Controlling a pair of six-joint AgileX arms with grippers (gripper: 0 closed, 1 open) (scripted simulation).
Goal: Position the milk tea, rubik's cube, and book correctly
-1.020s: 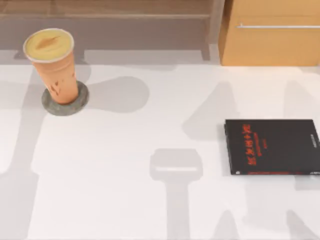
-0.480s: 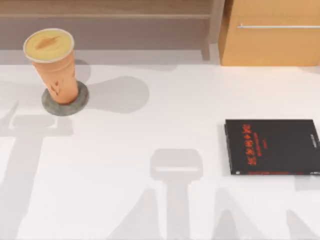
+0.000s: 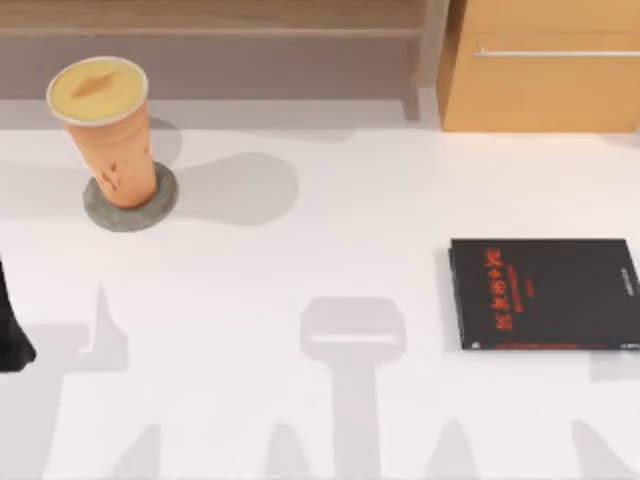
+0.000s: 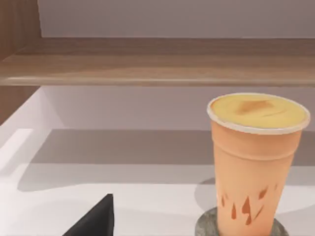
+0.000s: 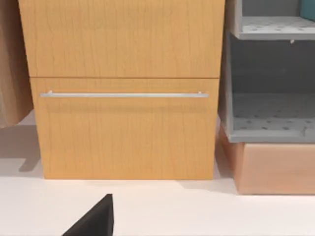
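Observation:
The milk tea (image 3: 100,125) stands upright on a flat grey disc (image 3: 135,212) at the table's back left. In the left wrist view the milk tea (image 4: 256,152) is close ahead, with nothing touching it. My left gripper (image 3: 10,335) is a dark shape at the table's left edge, nearer the front than the cup and apart from it. One of its black fingers (image 4: 93,223) shows in its wrist view. A black finger (image 5: 93,221) of my right gripper faces the wooden cabinet. The rubik's cube is out of view. A teal-blue corner (image 5: 308,7) lies on an upper grey shelf; I cannot tell what it is.
A thin black book with red lettering (image 3: 545,293) lies flat at the table's right. Behind the table stand a wooden drawer cabinet (image 3: 545,70) with a metal handle (image 5: 123,94), a grey shelf unit (image 5: 270,88) and a low wooden shelf (image 4: 157,69).
My left arm's dark shape has come into the top view at the left edge. The arm shadows on the table have shifted. The cup and the black book have not moved.

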